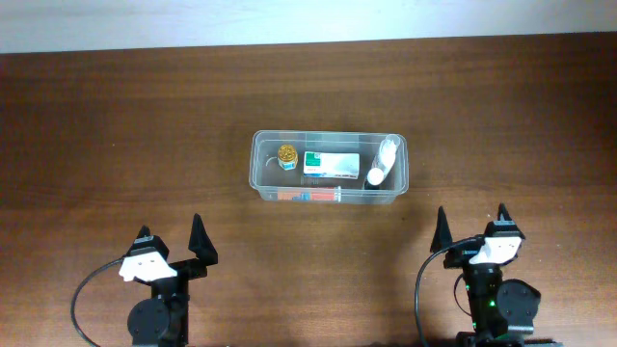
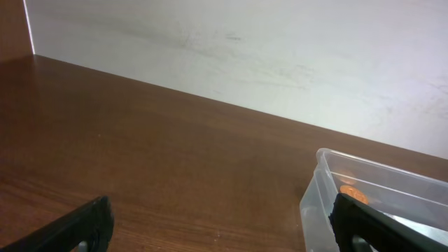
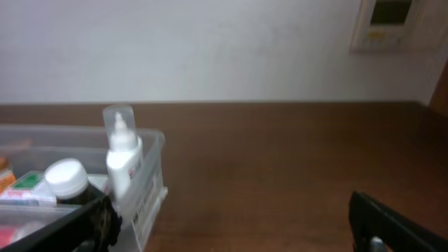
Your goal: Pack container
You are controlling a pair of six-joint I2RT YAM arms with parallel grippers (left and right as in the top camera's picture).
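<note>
While the left gripper [image 1: 174, 243] and right gripper [image 1: 473, 227] gape wide, empty, the tub [image 1: 329, 135] sits ahead, between them.

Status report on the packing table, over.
Left gripper and right gripper open, empty. Container mid-table, holding box, bottle, small jar. Nothing in the way.

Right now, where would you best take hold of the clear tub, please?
Probably the tub by the rim of its left short wall, from above with the open left gripper, one finger inside: the small jar leaves a gap there, while the bottle crowds the right end.
</note>
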